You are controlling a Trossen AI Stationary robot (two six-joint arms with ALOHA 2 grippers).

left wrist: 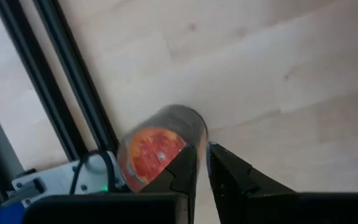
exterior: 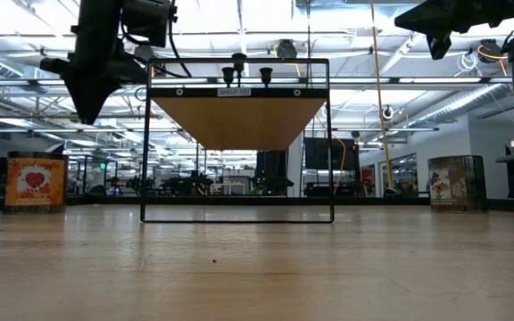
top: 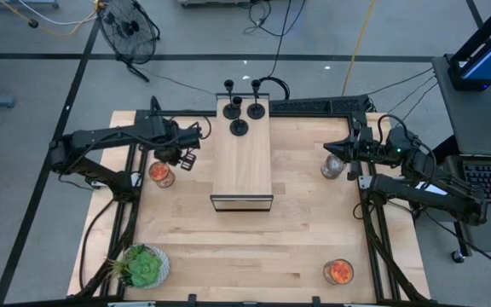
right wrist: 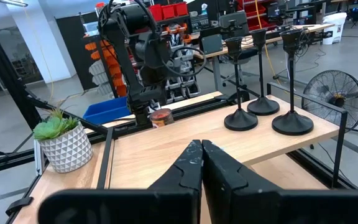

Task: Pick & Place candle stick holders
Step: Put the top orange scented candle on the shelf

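Seemingly all three candle stick holders (top: 239, 107) stand upright together at the 12 o'clock end of the raised wooden shelf (top: 242, 162), which suggests the placing is done or nearly so, though where they are meant to end up cannot be told. Neither claw holds anything: the left gripper (top: 187, 160) hangs at 9 o'clock of the shelf above a glass jar (top: 161, 174), fingers nearly together, and the right gripper (top: 331, 150) waits at 3 o'clock, closed on nothing.

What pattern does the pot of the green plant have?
The pot is white with a raised triangle pattern; the right wrist view shows it best.
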